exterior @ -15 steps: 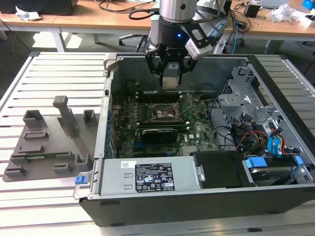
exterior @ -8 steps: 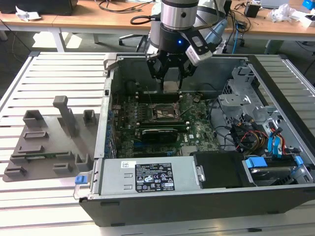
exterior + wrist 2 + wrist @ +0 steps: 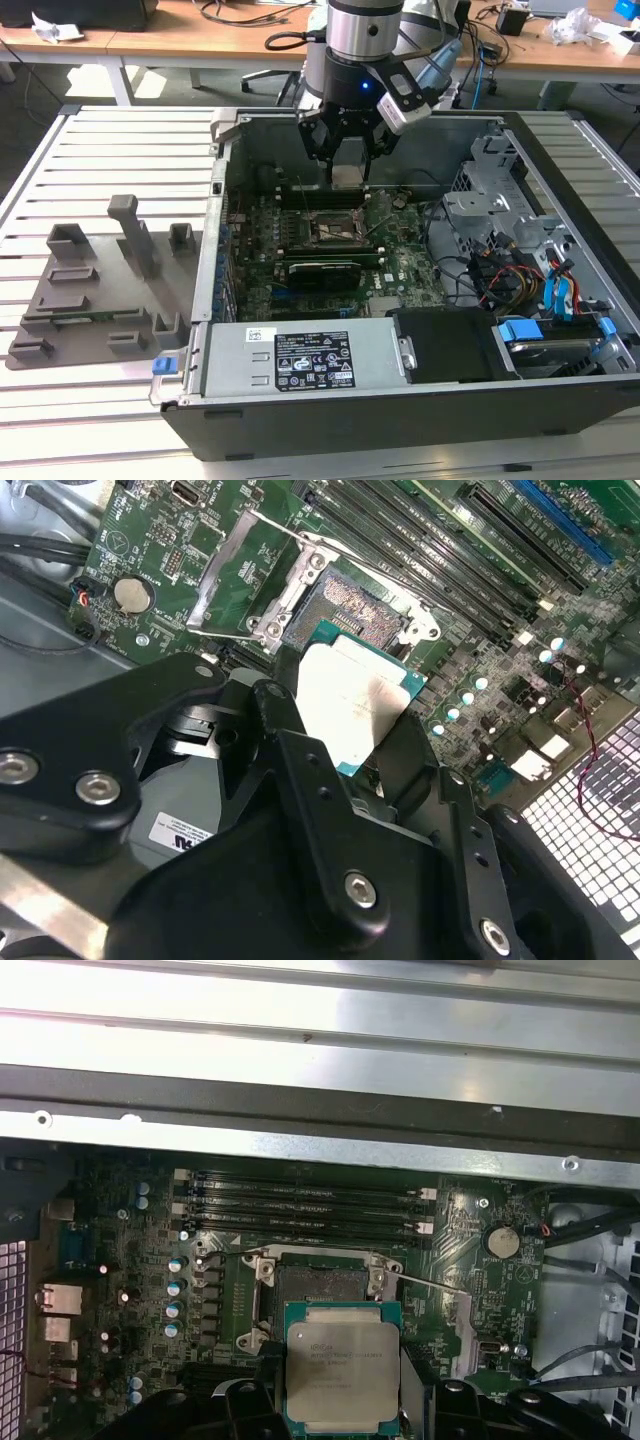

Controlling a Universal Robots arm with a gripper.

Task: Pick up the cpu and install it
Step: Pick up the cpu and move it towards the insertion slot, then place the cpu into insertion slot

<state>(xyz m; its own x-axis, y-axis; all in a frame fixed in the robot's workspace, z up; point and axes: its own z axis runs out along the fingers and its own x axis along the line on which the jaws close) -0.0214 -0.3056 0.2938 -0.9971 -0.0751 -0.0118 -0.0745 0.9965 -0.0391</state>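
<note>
The cpu (image 3: 340,1370), a flat square chip with a silvery top and green edge, is held between my gripper's black fingers (image 3: 300,750). In the exterior view my gripper (image 3: 347,165) hangs inside the open computer case, shut on the cpu (image 3: 347,176) a little above the motherboard. The open socket (image 3: 322,1282), with its metal frame raised and lever (image 3: 425,1280) swung out, lies just beyond the chip. In the second wrist view the cpu (image 3: 350,705) hovers beside the socket (image 3: 350,605), apart from it.
The computer case (image 3: 560,400) lies open on a slatted white table. Memory slots (image 3: 300,1205) run behind the socket, and a black card (image 3: 322,272) sits in front of it. Drive bays and cables (image 3: 520,280) fill the exterior view's right. A grey fixture tray (image 3: 90,300) stands left.
</note>
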